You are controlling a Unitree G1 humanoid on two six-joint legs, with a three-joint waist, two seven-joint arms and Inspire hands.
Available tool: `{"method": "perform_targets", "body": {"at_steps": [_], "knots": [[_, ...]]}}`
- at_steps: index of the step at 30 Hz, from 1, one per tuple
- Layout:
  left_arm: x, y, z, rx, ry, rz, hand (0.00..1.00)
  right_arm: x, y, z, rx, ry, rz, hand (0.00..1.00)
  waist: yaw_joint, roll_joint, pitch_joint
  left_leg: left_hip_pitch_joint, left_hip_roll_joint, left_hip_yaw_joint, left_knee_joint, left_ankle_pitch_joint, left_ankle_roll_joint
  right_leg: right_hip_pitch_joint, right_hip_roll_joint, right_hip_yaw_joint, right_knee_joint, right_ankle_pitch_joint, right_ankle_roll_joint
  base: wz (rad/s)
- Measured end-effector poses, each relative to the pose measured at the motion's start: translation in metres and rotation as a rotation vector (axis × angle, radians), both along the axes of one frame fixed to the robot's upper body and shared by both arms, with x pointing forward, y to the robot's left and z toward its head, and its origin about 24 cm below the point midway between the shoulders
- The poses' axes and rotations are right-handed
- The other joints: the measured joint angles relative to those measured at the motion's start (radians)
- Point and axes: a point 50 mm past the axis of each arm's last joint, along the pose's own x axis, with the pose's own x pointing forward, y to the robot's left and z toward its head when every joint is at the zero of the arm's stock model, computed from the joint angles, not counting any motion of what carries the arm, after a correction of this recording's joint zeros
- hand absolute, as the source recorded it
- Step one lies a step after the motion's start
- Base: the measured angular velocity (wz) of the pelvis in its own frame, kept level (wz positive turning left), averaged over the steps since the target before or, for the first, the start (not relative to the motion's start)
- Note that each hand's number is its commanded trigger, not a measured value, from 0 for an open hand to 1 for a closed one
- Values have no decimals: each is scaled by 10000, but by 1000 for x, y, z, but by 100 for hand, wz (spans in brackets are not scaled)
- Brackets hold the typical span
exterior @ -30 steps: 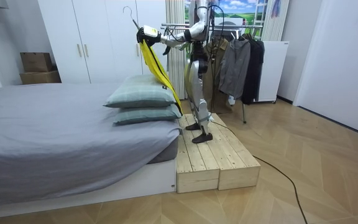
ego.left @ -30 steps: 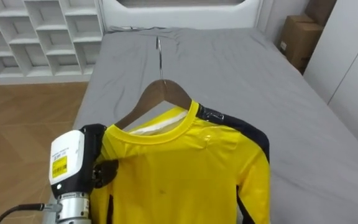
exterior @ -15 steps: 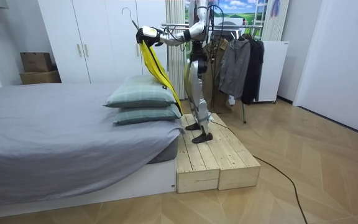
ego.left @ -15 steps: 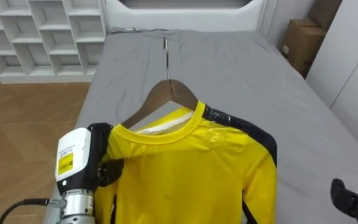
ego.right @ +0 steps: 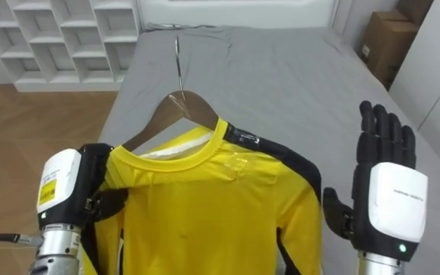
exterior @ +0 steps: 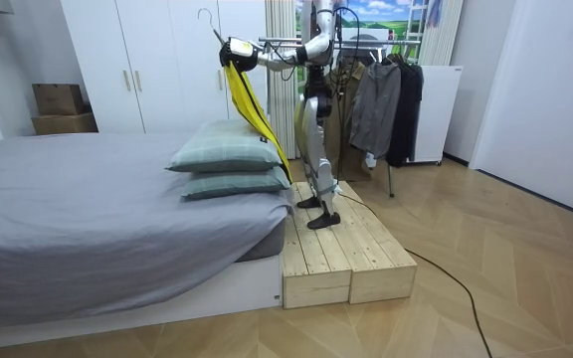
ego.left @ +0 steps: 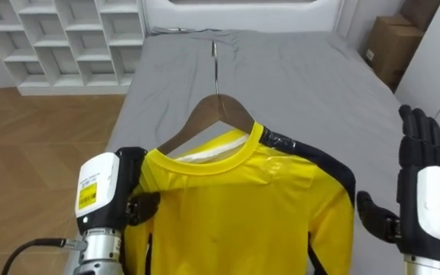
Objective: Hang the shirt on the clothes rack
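At the lower left of the eye views, the left hand (ego.left: 132, 200) is seen clenched on the near shoulder of the yellow shirt (ego.left: 235, 206), where the cloth covers one end of the wooden hanger (ego.left: 214, 114). Whether the wood itself is caught in the grasp cannot be told. The shirt is held up in the air above the grey bed (ego.left: 304, 76), with its collar on the hanger. The hanger's metal hook (ego.left: 215, 65) is pointed away from the robot, towards the far end of the bed, and nothing is caught on it. To the right, just beside the dark-trimmed sleeve but apart from it, the right hand (ego.left: 425, 191) is raised with its fingers straight, and nothing is held in it. The garment is thus carried by the left hand alone. In the room view, hanging dark clothes (exterior: 381, 94) are seen behind the robot, so a turn is judged necessary before the hook can be brought to where they hang.
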Motion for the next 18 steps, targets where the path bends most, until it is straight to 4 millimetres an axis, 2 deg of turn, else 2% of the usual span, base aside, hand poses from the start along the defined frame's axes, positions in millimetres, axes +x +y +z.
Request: {"method": "perform_targets", "body": {"at_steps": [7, 12, 18], "knots": [[0, 0, 0, 7, 5, -4, 100, 5, 6, -1, -23, 872, 663, 0, 241, -76, -16, 73, -2, -11, -23, 0, 0, 53, 0, -5, -5, 1, 0, 0], [0, 0, 0, 10, 13, -13, 100, 7, 7, -1, 73, 1172, 812, 0, 289, -98, -17, 65, -1, -50, -19, 0, 0, 50, -1, -15, -4, 3, -2, 0], [0, 0, 0, 20, 31, -79, 100, 14, 11, 9, 339, 1226, 1250, 0, 293, -100, -18, 22, -2, -129, -2, 0, 0, 34, -1, -44, -9, 3, -3, 1]]}}
